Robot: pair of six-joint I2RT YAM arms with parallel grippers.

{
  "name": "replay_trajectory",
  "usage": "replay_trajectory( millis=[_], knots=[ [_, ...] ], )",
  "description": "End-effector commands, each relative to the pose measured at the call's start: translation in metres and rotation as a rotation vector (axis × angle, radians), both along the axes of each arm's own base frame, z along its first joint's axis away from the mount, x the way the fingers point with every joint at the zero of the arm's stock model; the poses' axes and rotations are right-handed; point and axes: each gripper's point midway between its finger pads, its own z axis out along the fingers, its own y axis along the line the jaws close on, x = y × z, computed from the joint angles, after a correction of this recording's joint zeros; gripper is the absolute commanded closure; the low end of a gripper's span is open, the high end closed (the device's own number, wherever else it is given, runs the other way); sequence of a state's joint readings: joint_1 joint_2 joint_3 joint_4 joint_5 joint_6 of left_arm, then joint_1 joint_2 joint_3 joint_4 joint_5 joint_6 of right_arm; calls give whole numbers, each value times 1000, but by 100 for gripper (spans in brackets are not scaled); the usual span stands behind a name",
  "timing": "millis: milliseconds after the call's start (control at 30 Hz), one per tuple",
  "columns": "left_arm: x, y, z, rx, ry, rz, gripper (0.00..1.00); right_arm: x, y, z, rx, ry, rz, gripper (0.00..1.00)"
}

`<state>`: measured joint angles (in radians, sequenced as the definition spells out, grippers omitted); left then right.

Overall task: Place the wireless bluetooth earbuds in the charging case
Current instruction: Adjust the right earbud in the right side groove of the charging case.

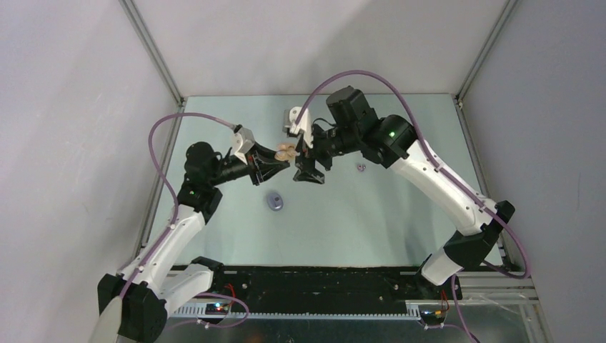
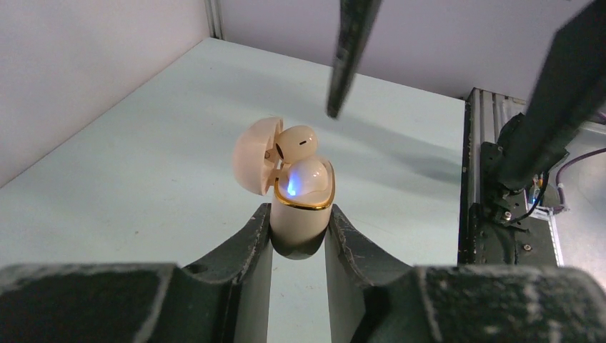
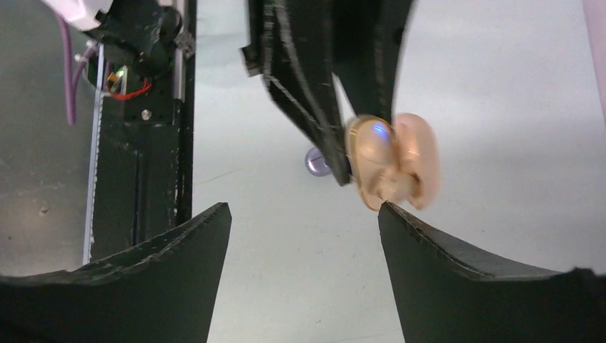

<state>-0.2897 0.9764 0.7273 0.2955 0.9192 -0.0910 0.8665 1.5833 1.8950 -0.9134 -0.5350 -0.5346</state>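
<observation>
Left claw (image 1: 277, 162) clamps an open, cream, pebble-shaped plastic charging case (image 2: 300, 225); right claw (image 3: 304, 209), spread wide and empty, hovers just beside it.

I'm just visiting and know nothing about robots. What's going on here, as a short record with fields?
Left end effector: shut on the cream case, held off the table
Lid: open
Cream earbuds: one seated, blue light glowing; the other sits higher, by the lid
Right end effector: open, empty, close to the cream case
Purple case: on the table, apart from both arms
Purple earbud: tiny, lying on the table
</observation>
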Motion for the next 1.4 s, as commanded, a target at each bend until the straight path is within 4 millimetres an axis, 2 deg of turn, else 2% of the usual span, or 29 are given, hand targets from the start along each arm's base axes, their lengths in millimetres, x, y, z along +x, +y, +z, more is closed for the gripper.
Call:
replay_trajectory(
  millis=[0,133,333,400,767,1133,1367],
  knots=[
    [-2,1,9,-13,-35,4,100,26,-8,34,111,35,-135,22],
    [-7,1,6,5,-53,-11,100,30,-11,40,146,117,-181,36],
    [-9,0,11,6,-93,-32,100,32,-7,38,165,181,-199,61],
    [-10,0,13,8,-104,-37,100,32,-5,35,164,205,-194,65],
    [-15,-1,14,20,-123,-68,100,42,6,27,174,302,-207,68],
    [-17,-1,13,27,-127,-79,100,41,13,24,175,340,-182,69],
    [-15,0,15,25,-136,-68,100,37,12,15,145,326,-146,78]
  ],
)
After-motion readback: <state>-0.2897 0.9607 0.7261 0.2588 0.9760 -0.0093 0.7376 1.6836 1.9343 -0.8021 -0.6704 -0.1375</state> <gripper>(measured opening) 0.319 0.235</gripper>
